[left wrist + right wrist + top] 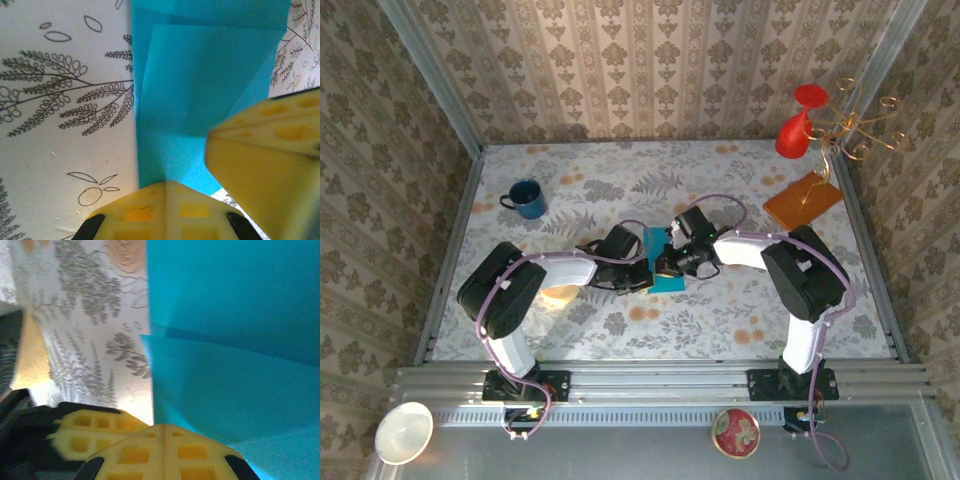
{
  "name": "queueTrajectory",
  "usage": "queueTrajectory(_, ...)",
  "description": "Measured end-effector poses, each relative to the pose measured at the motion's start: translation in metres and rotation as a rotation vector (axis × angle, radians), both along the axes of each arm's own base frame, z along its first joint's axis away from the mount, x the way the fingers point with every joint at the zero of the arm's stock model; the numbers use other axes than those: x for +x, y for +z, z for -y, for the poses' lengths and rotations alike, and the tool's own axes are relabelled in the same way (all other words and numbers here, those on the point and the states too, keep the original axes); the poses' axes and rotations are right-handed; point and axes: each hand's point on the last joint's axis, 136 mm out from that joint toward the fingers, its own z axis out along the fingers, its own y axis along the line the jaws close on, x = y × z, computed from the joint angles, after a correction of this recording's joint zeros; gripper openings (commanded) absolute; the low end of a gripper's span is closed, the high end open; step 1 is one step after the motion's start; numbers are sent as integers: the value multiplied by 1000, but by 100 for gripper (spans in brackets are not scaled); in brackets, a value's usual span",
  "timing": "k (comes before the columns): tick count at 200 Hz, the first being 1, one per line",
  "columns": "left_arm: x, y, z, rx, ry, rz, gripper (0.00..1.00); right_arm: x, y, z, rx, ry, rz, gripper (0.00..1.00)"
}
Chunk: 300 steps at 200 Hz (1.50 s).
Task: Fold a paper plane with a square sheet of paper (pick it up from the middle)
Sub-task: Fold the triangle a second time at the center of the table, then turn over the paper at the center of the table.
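The square sheet of paper [670,283], teal-blue with one flap creased over, is pictured lying at the middle of the floral-patterned table [740,310], where both arms are bent in above it. The left gripper [165,187] and the right gripper [164,429] are each shown with jaws fully closed, tips set at the sheet's edge just beside each other; whether any paper is pinched cannot be told. A blue mug [526,198] and an orange-brown sheet [803,201] are seen well apart, towards the far side.
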Motion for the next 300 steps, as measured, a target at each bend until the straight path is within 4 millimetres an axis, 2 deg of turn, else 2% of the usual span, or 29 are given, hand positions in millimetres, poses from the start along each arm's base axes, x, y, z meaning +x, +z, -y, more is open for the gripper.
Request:
queueTrajectory(16, 0, 0, 0, 0, 0, 0, 0, 2, -10, 7, -6, -10, -24, 4)
queueTrajectory(49, -1, -2, -1, -8, 0, 3, 0, 21, -10, 31, 1, -64, -14, 4)
queueTrajectory(81, 0, -1, -1, -28, 3, 12, 0, 51, -10, 63, 17, -146, -8, 9)
queueTrajectory(101, 1, 1, 1, -35, 1, 16, 0, 67, -8, 77, 2, -181, 22, 14)
queueTrajectory(121, 3, 5, 2, -23, -1, 13, 0, 74, -3, 85, -7, -204, 45, 20)
queueTrajectory(139, 14, 17, 9, -31, -2, 45, 12, 69, 10, 86, 3, -205, 66, 28)
queueTrajectory(159, 30, 37, 19, -59, 2, 109, 18, 53, 31, 85, 27, -214, 93, 34)
queueTrajectory(170, 37, 45, 22, -72, 7, 137, 19, 44, 39, 85, 43, -227, 95, 38)
queueTrajectory(187, 45, 51, 22, -85, 22, 159, 19, 32, 43, 82, 61, -238, 93, 39)
queueTrajectory(208, 53, 48, 19, -82, 39, 159, 19, 18, 33, 76, 75, -256, 46, 41)
queueTrajectory(231, 59, 32, 15, -62, 57, 136, 20, 4, 21, 71, 85, -281, -11, 41)
queueTrajectory(260, 62, 15, 9, -35, 78, 101, 20, 5, 17, 64, 108, -308, -36, 40)
queueTrajectory(300, 66, 9, 3, -22, 118, 80, 19, 7, 8, 58, 113, -336, -76, 39)
